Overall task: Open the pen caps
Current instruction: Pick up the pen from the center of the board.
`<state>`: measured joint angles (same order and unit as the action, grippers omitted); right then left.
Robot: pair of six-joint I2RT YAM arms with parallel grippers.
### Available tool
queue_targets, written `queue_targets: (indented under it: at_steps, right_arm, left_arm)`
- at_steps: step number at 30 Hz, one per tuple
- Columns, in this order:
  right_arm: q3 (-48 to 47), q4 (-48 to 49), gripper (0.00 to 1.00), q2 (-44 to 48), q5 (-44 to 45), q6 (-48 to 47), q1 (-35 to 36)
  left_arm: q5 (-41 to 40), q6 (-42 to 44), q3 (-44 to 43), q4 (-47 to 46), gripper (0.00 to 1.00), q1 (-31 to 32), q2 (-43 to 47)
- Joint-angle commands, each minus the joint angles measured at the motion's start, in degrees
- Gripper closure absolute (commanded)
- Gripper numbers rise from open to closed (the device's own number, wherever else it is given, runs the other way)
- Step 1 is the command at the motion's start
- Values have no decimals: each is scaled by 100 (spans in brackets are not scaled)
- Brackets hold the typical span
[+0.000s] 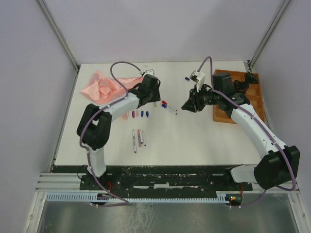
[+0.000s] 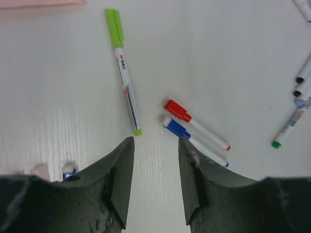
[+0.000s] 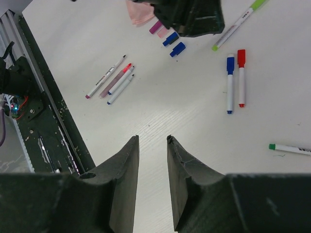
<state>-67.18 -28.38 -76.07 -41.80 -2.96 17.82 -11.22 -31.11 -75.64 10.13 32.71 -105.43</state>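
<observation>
A red-capped pen (image 2: 194, 124) and a blue-capped pen (image 2: 192, 141) lie side by side just ahead of my left gripper (image 2: 155, 145), which is open and holds nothing. A green-capped pen (image 2: 124, 73) lies further ahead to the left. From above, the capped pair (image 1: 167, 106) sits between the left gripper (image 1: 155, 96) and the right gripper (image 1: 187, 106). My right gripper (image 3: 153, 141) hangs open over bare table. Loose pen caps, purple (image 3: 156, 26) and blue (image 3: 178, 48), lie in a row (image 1: 140, 114). Four uncapped pens (image 1: 138, 139) lie nearer the front.
A crumpled pink cloth (image 1: 104, 85) lies at the back left. An orange tray (image 1: 243, 97) stands at the right, under the right arm. More pens (image 2: 301, 82) and a green-tipped pen (image 3: 291, 148) lie to the right of the capped pair.
</observation>
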Motion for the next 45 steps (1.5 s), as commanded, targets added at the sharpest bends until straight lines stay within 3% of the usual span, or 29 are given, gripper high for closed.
queue_targets:
  at_steps: [1, 5, 10, 30, 45]
  right_arm:
    - [-154, 34, 63, 67, -179, -133, -21]
    - [-154, 39, 63, 92, -179, -160, -23]
    - [-145, 41, 63, 79, -188, -161, -25]
    - [-126, 52, 63, -7, -266, -161, -26]
    - [-112, 73, 63, -60, -419, -123, -25]
  left_arm:
    - [-590, 400, -1414, 1339, 52, -22, -930]
    - [-1008, 527, -2801, 2225, 59, -26, -1858]
    - [-1207, 665, -3552, 2558, 62, -34, -2463]
    - [-971, 747, -3782, 2567, 63, -127, -3083]
    - [-852, 782, -3630, 2596, 95, -193, -2842]
